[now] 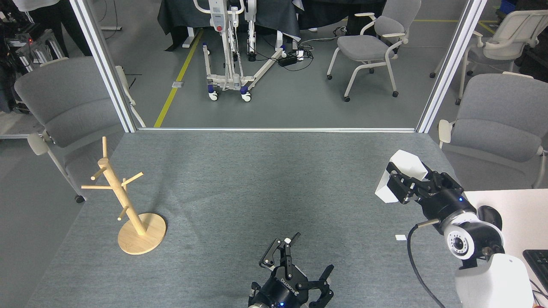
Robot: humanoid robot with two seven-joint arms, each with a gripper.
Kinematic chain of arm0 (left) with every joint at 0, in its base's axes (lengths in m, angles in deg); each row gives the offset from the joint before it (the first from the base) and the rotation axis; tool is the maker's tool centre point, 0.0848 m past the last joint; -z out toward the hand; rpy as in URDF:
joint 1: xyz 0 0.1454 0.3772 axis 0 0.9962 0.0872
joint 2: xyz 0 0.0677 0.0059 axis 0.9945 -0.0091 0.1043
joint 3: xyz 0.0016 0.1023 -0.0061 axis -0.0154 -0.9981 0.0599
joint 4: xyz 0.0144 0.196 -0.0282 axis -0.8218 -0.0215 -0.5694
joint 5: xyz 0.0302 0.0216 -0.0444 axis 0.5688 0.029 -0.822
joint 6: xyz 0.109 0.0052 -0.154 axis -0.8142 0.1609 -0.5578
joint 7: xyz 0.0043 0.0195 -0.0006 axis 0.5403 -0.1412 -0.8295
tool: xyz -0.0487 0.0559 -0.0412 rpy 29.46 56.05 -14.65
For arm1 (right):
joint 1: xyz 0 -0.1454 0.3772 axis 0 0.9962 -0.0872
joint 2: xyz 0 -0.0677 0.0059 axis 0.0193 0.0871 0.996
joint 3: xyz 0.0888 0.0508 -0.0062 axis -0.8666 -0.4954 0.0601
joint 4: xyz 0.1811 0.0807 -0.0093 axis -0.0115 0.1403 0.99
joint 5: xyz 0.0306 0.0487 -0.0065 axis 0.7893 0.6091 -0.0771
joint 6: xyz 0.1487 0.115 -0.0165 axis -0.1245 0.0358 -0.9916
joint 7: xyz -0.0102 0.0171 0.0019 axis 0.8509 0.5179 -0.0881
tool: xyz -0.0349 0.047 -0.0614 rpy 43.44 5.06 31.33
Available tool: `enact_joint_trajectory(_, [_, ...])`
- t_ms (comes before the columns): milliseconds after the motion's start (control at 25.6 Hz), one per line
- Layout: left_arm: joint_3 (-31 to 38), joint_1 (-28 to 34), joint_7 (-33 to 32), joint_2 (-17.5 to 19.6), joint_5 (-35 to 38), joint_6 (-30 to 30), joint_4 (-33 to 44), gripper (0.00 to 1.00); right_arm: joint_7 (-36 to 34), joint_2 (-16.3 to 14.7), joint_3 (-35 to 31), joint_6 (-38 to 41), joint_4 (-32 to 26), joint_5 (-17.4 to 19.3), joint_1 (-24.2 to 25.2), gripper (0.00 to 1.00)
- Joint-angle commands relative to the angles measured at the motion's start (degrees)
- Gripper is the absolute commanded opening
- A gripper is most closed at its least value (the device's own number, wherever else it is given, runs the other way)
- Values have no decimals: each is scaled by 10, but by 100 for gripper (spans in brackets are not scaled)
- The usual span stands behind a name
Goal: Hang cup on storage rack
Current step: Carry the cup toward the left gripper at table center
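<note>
- Cup (pixel 400 175) up at three o'clock, clamped in the right gripper (pixel 402 186), clear of the table (pixel 257 184).
- Storage rack (pixel 128 205) far off at nine o'clock; long carry risks slipping.
- Left gripper (pixel 304 267), six o'clock, spread and empty.
- Clipping a peg could topple the rack.

Perhaps unreadable lettering on left gripper (pixel 302 273)

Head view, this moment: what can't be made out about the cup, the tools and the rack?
- Cup: its handle and how it is gripped are hidden by the right tool.
- Left tool: open, but its wrist and arm are cut off by the bottom edge.
- Small white scrap on the table: too small to identify.
- Storage rack: the far-side pegs overlap the post, so their count is uncertain.
</note>
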Motion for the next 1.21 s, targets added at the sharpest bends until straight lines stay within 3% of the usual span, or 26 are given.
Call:
enact_joint_trajectory(0, [-39,-41,-26,-10,1,5,-16,99,38,-3,5,57,-11,36,0,50])
enact_joint_trajectory(117, [-41,-74,-28,-10,-32,7,-36,99,87,-4,5,138,-7,81,-2,51])
enact_joint_trajectory(195, [-41,-91,-29,-10,-68,9,-47,99,90,3,13,133,-12,82,-2,46])
enact_joint_trajectory(312, [-40,-108,-29,-10,-95,9,-68,99,90,20,60,77,-19,79,-15,40])
enact_joint_trajectory(429, [-40,-112,-29,-11,-110,14,-79,99,88,29,101,-30,-47,62,-35,37])
enact_joint_trajectory(546, [-39,-113,-43,-11,-137,23,-80,99,84,42,149,-162,-78,16,-57,37])
enact_joint_trajectory(624, [-37,-124,-63,-11,-155,23,-81,99,66,58,184,-243,-84,-34,-67,37])
enact_joint_trajectory(780, [-21,-158,-78,-13,-203,23,-92,99,56,97,227,-369,-100,-126,-79,37])
enact_joint_trajectory(897, [-4,-181,-90,-12,-217,28,-110,99,58,103,273,-457,-128,-171,-87,38])
enact_joint_trajectory(1014, [17,-205,-94,-12,-218,30,-123,99,73,105,317,-515,-138,-201,-88,38])
enact_joint_trajectory(1170, [47,-224,-95,-10,-217,30,-125,99,98,116,329,-549,-137,-251,-82,38])
